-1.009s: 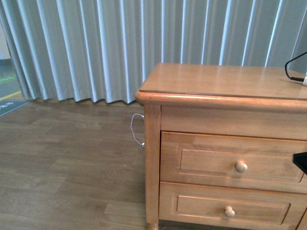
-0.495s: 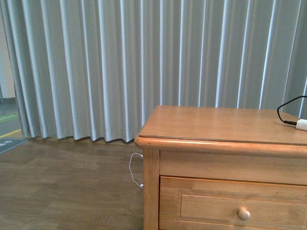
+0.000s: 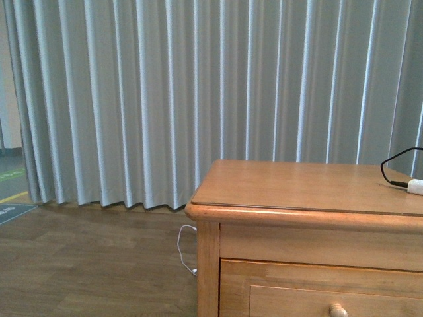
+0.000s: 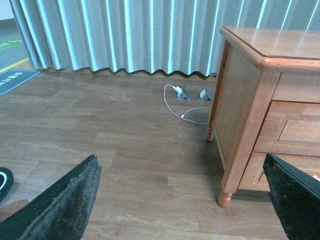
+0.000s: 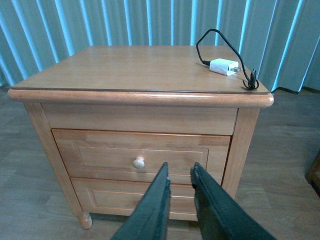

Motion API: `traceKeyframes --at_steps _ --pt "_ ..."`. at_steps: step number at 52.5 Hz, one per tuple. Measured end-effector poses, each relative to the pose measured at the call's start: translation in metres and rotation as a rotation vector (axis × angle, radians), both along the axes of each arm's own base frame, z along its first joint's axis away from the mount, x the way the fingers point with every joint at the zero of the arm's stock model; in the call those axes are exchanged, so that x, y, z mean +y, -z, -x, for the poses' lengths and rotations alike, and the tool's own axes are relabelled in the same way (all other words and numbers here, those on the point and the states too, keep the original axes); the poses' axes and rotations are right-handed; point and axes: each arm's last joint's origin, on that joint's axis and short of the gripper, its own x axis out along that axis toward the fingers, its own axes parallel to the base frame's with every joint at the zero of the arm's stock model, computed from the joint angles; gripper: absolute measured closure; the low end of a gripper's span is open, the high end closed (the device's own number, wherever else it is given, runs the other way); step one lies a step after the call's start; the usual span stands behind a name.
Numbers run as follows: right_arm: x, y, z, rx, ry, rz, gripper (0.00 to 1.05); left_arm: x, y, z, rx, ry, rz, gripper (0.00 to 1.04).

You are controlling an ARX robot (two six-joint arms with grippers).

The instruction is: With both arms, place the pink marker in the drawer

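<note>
The pink marker is out of view in every frame. The drawer [image 5: 130, 152] is the wooden cabinet's upper one, closed, with a round knob [image 5: 139, 162]. My right gripper [image 5: 179, 171] is partly open with nothing in it and hangs in front of the cabinet, its tips pointing just right of the knob and apart from the drawer front. My left gripper [image 4: 180, 165] is open and empty over the wood floor, left of the cabinet [image 4: 250, 100]. The front view shows only the top strip of the drawer [image 3: 297, 290] and neither arm.
A white plug [image 5: 223, 66] on a black cable lies on the cabinet top near its right edge. The lower drawer [image 5: 135, 197] is closed. Grey curtains [image 3: 165, 99] hang behind. A white cable [image 4: 180, 107] lies on the floor by the cabinet's leg.
The front view has swung upward: the cabinet has dropped in the picture, the lower drawer has left the frame, and the black shape at the right edge is gone.
</note>
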Motion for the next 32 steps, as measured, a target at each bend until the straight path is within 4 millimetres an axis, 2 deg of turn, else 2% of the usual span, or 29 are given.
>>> traceKeyframes --at_steps 4,32 --pt "0.0 0.005 0.002 -0.006 0.0 0.005 1.04 0.0 0.0 0.0 0.0 0.0 0.0 0.06" --pt "0.0 0.031 0.015 -0.003 0.0 0.003 1.03 0.0 0.0 0.0 0.0 0.0 0.0 0.06"
